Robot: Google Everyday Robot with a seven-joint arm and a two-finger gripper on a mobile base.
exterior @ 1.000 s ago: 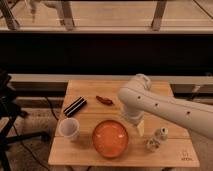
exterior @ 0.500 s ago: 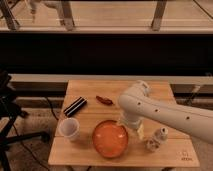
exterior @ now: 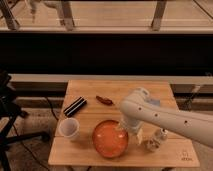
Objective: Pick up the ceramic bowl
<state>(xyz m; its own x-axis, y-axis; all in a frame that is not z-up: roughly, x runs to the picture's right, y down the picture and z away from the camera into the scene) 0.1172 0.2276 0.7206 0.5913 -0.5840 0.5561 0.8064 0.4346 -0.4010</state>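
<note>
Gripper (exterior: pixel 123 131) sits low at the right rim of the bowl (exterior: pixel 109 139), its jaws apart and not clamped on anything, which suits a grasp that pinches the thin rim rather than spanning the wide dish. The arm (exterior: pixel 160 118) reaches in from the right and bends down steeply at its wrist, probably so the fingers meet the rim from above. The bowl, orange and glossy, rests flat near the front edge of the table (exterior: pixel 95 156), not yet lifted. A white cup (exterior: pixel 69 129) stands just beside it on the left, apart from it, so it should not hinder the lift. A small pale object (exterior: pixel 154 145) lies near the gripper's right side. Farther back lie a black bar (exterior: pixel 75 106) and a small red item (exterior: pixel 104 100), well clear.
</note>
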